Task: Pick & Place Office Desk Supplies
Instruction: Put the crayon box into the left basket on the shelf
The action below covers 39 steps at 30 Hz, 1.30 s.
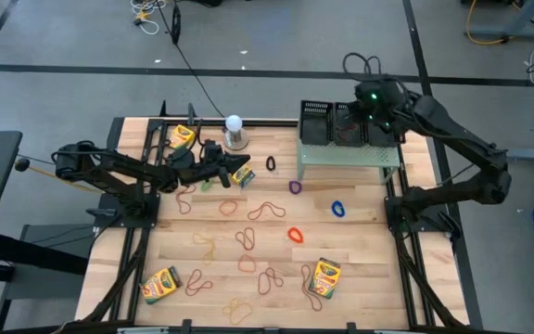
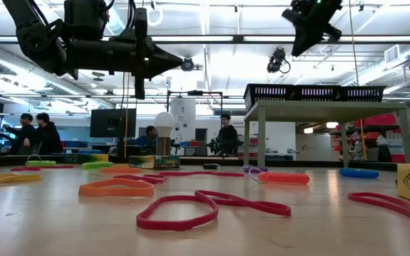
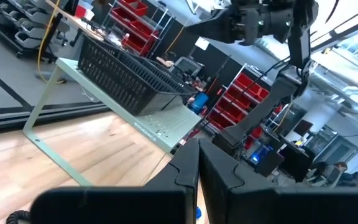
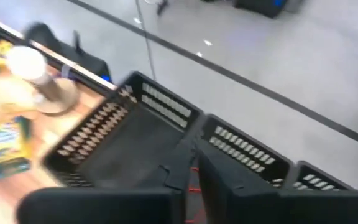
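Three black mesh baskets (image 1: pixel 315 121) stand in a row on the pale green riser (image 1: pixel 350 153) at the far right. My right gripper (image 4: pixel 194 163) hangs shut above them, tipped down. Crayon boxes lie at the far left (image 1: pixel 182 136), the near left (image 1: pixel 160 283), the near right (image 1: pixel 325 276) and beside the left gripper (image 1: pixel 242 175). Several rubber bands lie flat on the wood, among them an orange one (image 1: pixel 295 235) and a blue one (image 1: pixel 338 209). My left gripper (image 3: pixel 199 163) is shut, level and well above the table (image 2: pixel 180 62), holding nothing. My right gripper shows a thin red strip (image 4: pixel 194 182) in the slit between its fingers. I cannot tell whether the fingers touch it or whether it lies in the basket (image 4: pixel 117 143) below.
A white ball on a metal base (image 1: pixel 235 125) stands at the far edge between the two arms. The riser's legs (image 2: pixel 260 135) stand on the table's far right. Bare wood (image 1: pixel 369 269) lies between the scattered bands.
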{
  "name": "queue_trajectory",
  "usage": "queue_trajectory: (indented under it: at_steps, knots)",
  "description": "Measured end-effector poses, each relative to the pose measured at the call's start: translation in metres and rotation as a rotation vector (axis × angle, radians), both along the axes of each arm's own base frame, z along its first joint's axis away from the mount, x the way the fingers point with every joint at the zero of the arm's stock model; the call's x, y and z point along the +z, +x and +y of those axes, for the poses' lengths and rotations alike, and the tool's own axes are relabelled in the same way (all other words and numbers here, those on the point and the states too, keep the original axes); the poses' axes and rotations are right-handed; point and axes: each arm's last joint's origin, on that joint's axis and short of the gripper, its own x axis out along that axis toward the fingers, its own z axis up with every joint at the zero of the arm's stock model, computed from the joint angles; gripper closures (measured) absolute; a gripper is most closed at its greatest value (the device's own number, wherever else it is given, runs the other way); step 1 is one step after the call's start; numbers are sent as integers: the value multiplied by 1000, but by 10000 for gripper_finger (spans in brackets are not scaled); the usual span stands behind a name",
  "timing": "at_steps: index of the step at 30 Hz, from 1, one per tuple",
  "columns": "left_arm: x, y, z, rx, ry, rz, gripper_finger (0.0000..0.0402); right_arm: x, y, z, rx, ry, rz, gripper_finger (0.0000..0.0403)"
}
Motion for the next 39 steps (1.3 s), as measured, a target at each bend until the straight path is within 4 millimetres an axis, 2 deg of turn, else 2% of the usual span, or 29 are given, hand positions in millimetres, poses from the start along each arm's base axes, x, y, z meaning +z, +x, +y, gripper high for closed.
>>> queue_trajectory:
  at_steps: [3,6,10,14,19,21,26,30,35,39]
  knots:
    - [0,0,0,0,-2,-1,385,4,-4,14,51,-18,-57,396]
    - [5,1,0,-16,-14,-20,391,11,-10,31,127,-51,-67,393]
    - [22,5,0,-45,6,-29,396,18,-18,53,224,-66,-79,390]
    - [37,8,1,-34,34,77,395,20,-17,73,329,-66,-90,399]
    - [49,10,1,-42,76,313,395,17,-6,92,424,-53,-86,394]
    - [50,9,0,-48,98,397,395,15,-1,99,457,-29,-87,393]
    - [41,12,-1,-126,162,478,395,7,5,122,575,84,-61,399]
    - [16,16,-3,-224,177,454,396,-14,13,140,613,167,-84,399]
    - [-7,20,-5,-247,138,352,395,-65,28,167,671,343,-162,399]
    - [-14,25,-11,-218,140,350,394,-106,25,189,687,538,-139,399]
